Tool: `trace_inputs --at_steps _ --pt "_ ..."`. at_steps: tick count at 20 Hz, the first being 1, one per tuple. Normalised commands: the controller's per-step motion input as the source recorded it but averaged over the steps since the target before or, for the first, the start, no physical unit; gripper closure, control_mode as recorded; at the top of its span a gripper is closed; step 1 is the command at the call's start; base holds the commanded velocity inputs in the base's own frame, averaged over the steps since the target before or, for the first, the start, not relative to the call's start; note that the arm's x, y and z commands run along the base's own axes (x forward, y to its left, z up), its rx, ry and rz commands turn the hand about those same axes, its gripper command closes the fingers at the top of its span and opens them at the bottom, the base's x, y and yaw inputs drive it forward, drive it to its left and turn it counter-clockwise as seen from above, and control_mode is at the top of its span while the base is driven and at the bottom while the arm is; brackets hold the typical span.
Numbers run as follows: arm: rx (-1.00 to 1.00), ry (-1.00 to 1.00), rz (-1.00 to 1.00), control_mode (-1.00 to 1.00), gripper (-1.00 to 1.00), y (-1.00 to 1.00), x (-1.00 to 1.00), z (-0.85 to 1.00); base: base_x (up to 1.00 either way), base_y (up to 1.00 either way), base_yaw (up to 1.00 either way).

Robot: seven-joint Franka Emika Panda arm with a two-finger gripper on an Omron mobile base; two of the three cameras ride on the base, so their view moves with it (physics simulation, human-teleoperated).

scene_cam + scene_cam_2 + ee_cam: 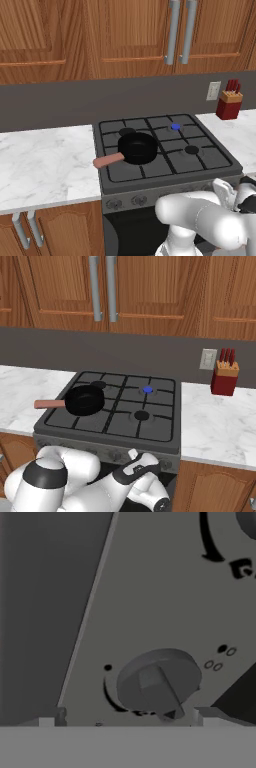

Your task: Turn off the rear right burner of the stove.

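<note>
Rear right burner still glows blue, upper center of stove. My gripper gapes wide, empty, knob dead ahead; turning remains.

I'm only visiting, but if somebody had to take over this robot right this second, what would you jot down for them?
Gripper: open, holding nothing, its fingertips either side of a round grey knob on the stove's front panel, not yet closed on it.
Stove: rear right burner glows blue, so it is on.
Black pan, with a reddish handle, sits on the front left grate.
Done: the hand has reached a knob.
Left: check this knob belongs to the rear right burner, which I can't tell here, then grip it and turn until the blue goes out.
</note>
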Motion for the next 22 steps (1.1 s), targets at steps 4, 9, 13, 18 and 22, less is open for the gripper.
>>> trace_inputs --at_steps 4,9,13,18,22 --pt "0.0 0.0 0.0 -1.0 -1.0 0.0 0.11 -0.16 0.0 0.0 0.0" --pt "0.0 0.0 0.0 -1.0 -1.0 0.0 0.07 -0.19 0.0 0.0 0.0" --pt "0.01 0.0 0.0 -1.0 -1.0 0.0 0.15 -0.12 0.0 0.0 0.0" --pt "0.03 -0.01 0.0 -1.0 -1.0 -0.02 0.03 -0.05 0.0 0.0 0.0" --pt "0.03 -0.02 0.0 -1.0 -1.0 -0.11 0.0 -0.04 0.0 0.0 0.0"
